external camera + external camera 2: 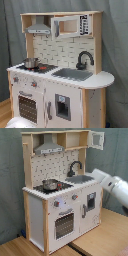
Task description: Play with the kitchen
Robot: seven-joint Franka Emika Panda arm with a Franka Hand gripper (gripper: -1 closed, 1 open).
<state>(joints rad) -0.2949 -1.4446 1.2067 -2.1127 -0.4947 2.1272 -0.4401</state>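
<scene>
The kitchen is a white and light-wood toy unit, seen in both exterior views. It has a grey hood, a black faucet, a sink and a small metal pot on the stovetop. Its oven door is closed, with knobs above it. My white arm reaches in from the second exterior view's right. The arm's end sits by the counter's sink side, level with the worktop. A white part of the arm shows at the first exterior view's bottom left.
A grey curtain hangs behind the kitchen. A wooden floor lies in front of it. An upper cabinet door stands open at the second exterior view's top right. A microwave-style door sits beside the hood.
</scene>
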